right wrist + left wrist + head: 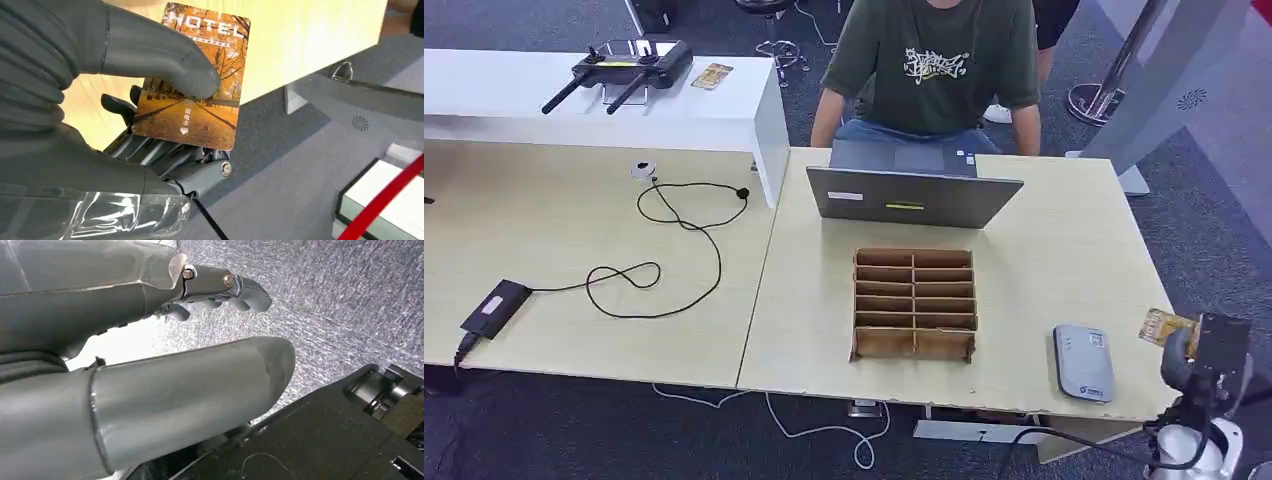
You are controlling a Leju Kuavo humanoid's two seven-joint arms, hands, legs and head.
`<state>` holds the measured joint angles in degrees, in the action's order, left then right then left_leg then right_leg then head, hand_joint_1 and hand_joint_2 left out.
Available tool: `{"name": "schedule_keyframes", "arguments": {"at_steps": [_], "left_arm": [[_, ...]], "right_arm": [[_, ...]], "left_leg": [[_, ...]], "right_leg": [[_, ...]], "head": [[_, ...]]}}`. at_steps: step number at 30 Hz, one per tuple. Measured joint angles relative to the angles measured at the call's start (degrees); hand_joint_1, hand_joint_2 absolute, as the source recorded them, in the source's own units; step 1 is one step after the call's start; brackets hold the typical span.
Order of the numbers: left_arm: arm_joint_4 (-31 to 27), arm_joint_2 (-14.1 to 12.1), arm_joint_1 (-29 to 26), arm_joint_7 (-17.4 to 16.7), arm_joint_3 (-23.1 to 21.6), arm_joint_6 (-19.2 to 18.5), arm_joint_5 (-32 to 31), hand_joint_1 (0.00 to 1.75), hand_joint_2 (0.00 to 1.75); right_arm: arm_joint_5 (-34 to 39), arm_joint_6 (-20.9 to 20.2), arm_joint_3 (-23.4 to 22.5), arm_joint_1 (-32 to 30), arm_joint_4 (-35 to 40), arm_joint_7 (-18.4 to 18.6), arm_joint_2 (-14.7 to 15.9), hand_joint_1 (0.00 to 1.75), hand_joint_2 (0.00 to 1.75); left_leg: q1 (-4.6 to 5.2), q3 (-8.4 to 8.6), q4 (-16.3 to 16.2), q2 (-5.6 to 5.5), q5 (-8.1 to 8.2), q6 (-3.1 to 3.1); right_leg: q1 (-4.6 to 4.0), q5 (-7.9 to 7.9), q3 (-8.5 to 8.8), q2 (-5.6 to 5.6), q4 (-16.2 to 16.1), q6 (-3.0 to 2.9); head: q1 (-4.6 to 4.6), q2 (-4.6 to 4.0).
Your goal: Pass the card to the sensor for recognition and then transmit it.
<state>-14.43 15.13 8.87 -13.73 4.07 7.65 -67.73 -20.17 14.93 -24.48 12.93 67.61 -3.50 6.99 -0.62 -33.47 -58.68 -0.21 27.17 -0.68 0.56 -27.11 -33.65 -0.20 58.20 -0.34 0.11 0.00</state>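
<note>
The right hand pinches the orange hotel card between thumb and fingers, just off the worktop's right edge, near the grey card sensor. The left hand hangs over carpet, fingers open, holding nothing.

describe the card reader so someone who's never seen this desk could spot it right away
On the light wooden table where the laptop sits, look to the near right corner. The card reader lies flat there, right of the slotted wooden box: a small grey rounded slab, the only plastic device on that side.
</note>
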Motion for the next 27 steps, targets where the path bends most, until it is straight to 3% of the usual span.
{"name": "schedule_keyframes", "arguments": {"at_steps": [12,27], "left_arm": [[0.00,0.07,-0.01,0.02,-0.07,0.44,-0.37,0.00,0.00],[0.00,0.26,-0.08,0.42,-0.09,1.07,0.11,0.00,0.00]], "right_arm": [[-2.56,-1.51,1.14,2.19,-4.31,1.73,0.07,1.75,1.75],[-3.94,-2.60,1.12,2.12,-4.09,3.83,0.39,1.75,1.75]], "left_leg": [[0.00,0.00,0.00,0.00,0.00,0.00],[0.00,0.02,0.00,0.01,0.00,0.00]], "right_leg": [[0.00,0.00,0.00,-0.01,0.00,0.00],[0.00,0.00,-0.01,0.00,-0.01,0.00]], "head": [[-0.02,0.00],[-0.02,0.00]]}}
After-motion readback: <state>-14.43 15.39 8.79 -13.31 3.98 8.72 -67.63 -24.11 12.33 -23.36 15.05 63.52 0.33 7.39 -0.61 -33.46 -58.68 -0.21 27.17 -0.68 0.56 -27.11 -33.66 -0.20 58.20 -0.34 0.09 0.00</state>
